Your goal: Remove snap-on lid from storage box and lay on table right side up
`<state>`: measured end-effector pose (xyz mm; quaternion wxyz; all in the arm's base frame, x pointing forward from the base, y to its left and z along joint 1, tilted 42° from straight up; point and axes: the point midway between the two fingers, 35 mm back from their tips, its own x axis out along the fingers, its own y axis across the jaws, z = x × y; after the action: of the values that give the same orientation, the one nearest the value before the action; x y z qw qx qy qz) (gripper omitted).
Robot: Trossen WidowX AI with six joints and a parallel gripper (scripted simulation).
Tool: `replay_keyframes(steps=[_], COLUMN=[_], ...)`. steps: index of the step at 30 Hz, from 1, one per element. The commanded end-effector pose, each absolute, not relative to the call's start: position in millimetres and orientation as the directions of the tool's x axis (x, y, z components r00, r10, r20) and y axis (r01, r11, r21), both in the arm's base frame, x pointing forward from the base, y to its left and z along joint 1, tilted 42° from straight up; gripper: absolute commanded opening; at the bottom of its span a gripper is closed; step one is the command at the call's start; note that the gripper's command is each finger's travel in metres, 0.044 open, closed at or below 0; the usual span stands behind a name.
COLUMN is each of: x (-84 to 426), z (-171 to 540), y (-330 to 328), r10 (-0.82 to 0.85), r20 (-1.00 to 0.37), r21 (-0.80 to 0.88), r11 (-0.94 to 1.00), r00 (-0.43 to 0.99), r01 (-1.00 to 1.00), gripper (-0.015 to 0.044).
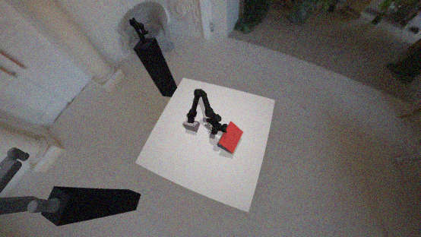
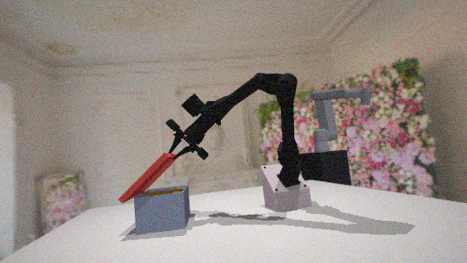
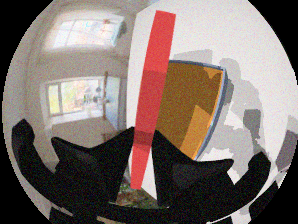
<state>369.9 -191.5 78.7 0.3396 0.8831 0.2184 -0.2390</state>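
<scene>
Right now the claw (image 2: 172, 152) is clamped on one edge of the red lid (image 2: 146, 178), which hangs steeply tilted in the air. The gripped edge is the high one, on the side nearer the arm's base (image 2: 286, 195); the low far edge sits at the outer top corner of the storage box (image 2: 161, 209), and from the side I cannot tell whether it touches the rim or hangs just past it. The box itself is a blue-grey thing standing upright on the white desk (image 2: 253, 240), its top now open on the side toward the arm, with an orange-brown inside showing along the upper edge.

From the wrist view the lid (image 3: 152, 96) runs as a narrow red strip straight out from between the two dark fingers, seen nearly edge-on, and the open box (image 3: 193, 106) lies just to the right of it with its orange interior plainly exposed.

From above, the lid (image 1: 230, 137) shows as a red slab covering most of the box, beside the arm's black wrist. The arm reaches out and down from its pale base block (image 1: 191, 125), elbow raised high. A second, grey arm (image 2: 330, 114) stands on a black pedestal behind the desk, in front of a wall of flowers (image 2: 379, 126).
</scene>
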Motion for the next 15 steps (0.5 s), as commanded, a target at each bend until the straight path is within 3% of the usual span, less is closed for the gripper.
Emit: replay_keyframes(steps=[1,15], x=[370.8,366.8], z=[87.3,86.8], y=[-199.6,-204.9], r10=[0.213,0.213], r20=[-0.563,-0.563], r21=[0.513,0.513], r11=[-0.668,-0.668], r00=[0.799,0.798], r01=[0.54,0.54], gripper=[0.0,0.0])
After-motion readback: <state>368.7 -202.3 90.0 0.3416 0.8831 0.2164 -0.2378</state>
